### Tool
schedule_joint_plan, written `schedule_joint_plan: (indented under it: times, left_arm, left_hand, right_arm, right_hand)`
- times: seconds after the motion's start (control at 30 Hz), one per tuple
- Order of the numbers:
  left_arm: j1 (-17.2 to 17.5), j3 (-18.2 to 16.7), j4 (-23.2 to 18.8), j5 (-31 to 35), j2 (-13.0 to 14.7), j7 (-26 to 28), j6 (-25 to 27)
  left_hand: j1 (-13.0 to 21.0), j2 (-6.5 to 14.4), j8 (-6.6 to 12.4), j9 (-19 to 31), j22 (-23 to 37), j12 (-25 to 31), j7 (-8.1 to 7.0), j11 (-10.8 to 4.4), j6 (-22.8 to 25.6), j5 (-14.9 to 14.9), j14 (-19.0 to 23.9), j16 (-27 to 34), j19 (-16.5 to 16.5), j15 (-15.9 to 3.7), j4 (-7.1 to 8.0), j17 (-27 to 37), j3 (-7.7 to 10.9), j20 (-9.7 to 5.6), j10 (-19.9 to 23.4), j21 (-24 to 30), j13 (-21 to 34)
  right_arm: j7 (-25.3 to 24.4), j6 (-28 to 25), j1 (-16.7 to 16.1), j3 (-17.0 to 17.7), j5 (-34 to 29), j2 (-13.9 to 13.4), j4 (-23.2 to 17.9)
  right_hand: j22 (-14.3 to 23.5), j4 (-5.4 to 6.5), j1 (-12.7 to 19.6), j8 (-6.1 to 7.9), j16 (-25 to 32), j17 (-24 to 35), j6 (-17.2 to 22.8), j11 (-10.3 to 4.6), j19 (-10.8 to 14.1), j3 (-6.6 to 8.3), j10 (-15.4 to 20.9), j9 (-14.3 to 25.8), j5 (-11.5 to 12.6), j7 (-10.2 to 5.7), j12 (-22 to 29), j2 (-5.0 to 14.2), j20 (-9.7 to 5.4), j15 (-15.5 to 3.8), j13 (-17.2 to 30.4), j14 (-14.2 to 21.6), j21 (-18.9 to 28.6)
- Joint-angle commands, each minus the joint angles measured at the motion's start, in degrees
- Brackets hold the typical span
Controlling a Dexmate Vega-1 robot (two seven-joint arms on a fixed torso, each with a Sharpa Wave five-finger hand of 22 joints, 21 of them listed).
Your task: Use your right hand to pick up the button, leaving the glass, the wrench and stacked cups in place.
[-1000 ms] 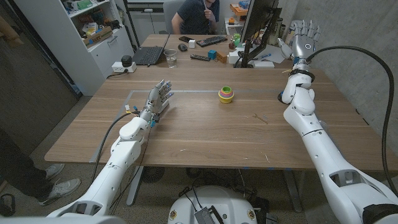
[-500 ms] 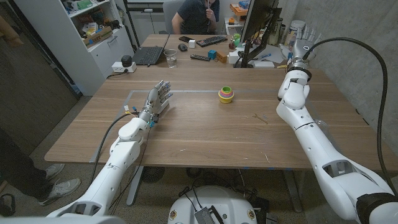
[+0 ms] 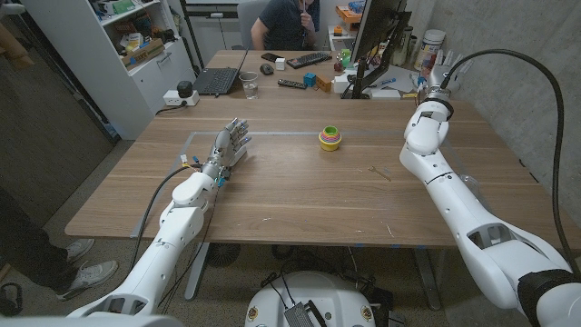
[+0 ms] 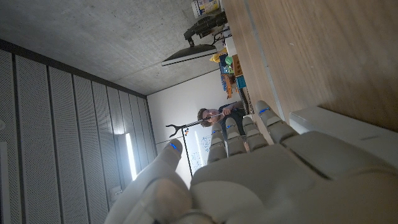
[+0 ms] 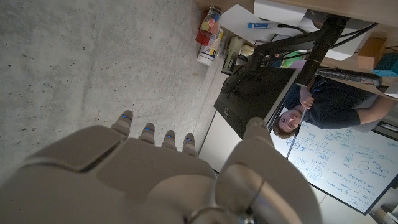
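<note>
Standing across from it, I start at the left robot hand (image 3: 229, 147). It is held above the desk (image 3: 300, 204) well to the left of the stacked cups (image 3: 329, 138), fingers spread and straight, holding nothing.

The glass (image 3: 249, 85) stands further back than the cups and to their left, beside a laptop, well out of the way.

The cups themselves, a small bright nest of colours, stand upright near the middle of the far half of the desk.

To the right of the cups and nearer the robot lies a thin pale sliver (image 3: 381, 171). It may be the wrench, but it is too small to tell.

I cannot pick out the button anywhere on the wood. It is either too small to see from the head view or hidden by the right arm, so I cannot say where it lies relative to the cups.

The right robot hand (image 3: 442, 68) is up in the air, far to the right of the cups and beyond them, by the monitor. From its wrist view its fingers are spread apart with nothing between them.

As for handling, I would expect a button to be light, hard and slick. It would lie flat on the wood with almost no edge standing up to catch. The likely hold is a pinch across the rim between thumb and a fingertip. The fingers should come down gently so it doesn't skate away, and stay well clear of the cups and the sliver.
</note>
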Motion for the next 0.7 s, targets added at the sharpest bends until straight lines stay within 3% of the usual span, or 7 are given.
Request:
schedule_joint_plan:
  times: [0.03, 0.3, 0.4, 0.7]
  left_arm:
    - [0.0, 0.0, 0.3, 0.2, 0.0, 0.2, 0.1]
    - [-0.1, 0.0, 0.4, 0.3, 0.0, 0.2, 0.2]
    - [-0.1, -0.1, 0.5, 0.4, 0.0, 0.4, 0.2]
    - [-0.3, -0.1, 1.1, 0.4, 0.0, 0.2, 0.2]
  left_hand:
    - [-0.2, -0.2, 0.21, 0.3, 0.1, 0.2, -0.34, -0.27, 0.4, 0.4, 0.1, 0.4, 0.6, -0.38, -0.09, 0.2, -0.23, -0.07, 0.2, -0.1, 0.3]
    - [-0.2, -0.2, 0.24, 0.3, 0.1, 0.2, -0.38, -0.34, 0.4, 0.4, 0.1, 0.4, 0.6, -0.45, -0.10, 0.2, -0.24, -0.07, 0.2, -0.1, 0.3]
    - [-0.2, -0.2, 0.24, 0.3, 0.1, 0.2, -0.34, -0.32, 0.4, 0.4, 0.1, 0.4, 0.6, -0.41, -0.11, 0.2, -0.25, -0.06, 0.2, -0.2, 0.3]
    - [-0.2, -0.2, 0.23, 0.3, 0.1, 0.2, -0.29, -0.32, 0.4, 0.4, 0.1, 0.4, 0.6, -0.45, -0.12, 0.2, -0.26, -0.06, 0.2, -0.2, 0.3]
  right_arm:
    - [4.7, -3.6, 1.8, -1.4, 0.7, -0.6, 2.8]
    - [6.6, -4.7, 2.9, -2.2, 1.9, -0.9, 4.7]
    - [7.5, -5.2, 3.4, -3.0, 2.0, -1.1, 5.9]
    - [8.4, -6.1, 4.8, -4.3, 3.2, -1.1, 8.9]
  right_hand:
    - [0.1, 0.11, -0.7, 0.22, 1.2, 0.1, -1.1, 0.13, 1.0, -0.65, -8.0, 0.2, 0.5, 0.10, 0.7, -0.33, 0.01, 0.36, 0.1, -4.2, 0.6]
    - [0.2, 0.10, -0.8, 0.65, 1.3, 0.1, -0.9, -0.04, 1.9, -0.79, -7.4, 0.2, 0.7, -0.22, 1.2, -0.35, 0.02, 0.75, 0.1, -3.8, 1.0]
    - [0.4, -0.07, -0.8, 1.59, 2.0, 0.0, 1.1, -0.45, 3.6, -1.08, -5.4, 0.1, 0.9, -0.56, 2.1, -0.63, 0.01, 0.83, 0.0, -1.9, 1.5]
    - [0.4, -0.32, -0.7, 2.01, 2.4, 0.0, 2.4, -0.59, 4.8, -1.28, -4.4, 0.0, 1.1, -0.87, 2.4, -0.91, 0.02, 0.92, 0.0, -0.7, 1.8]
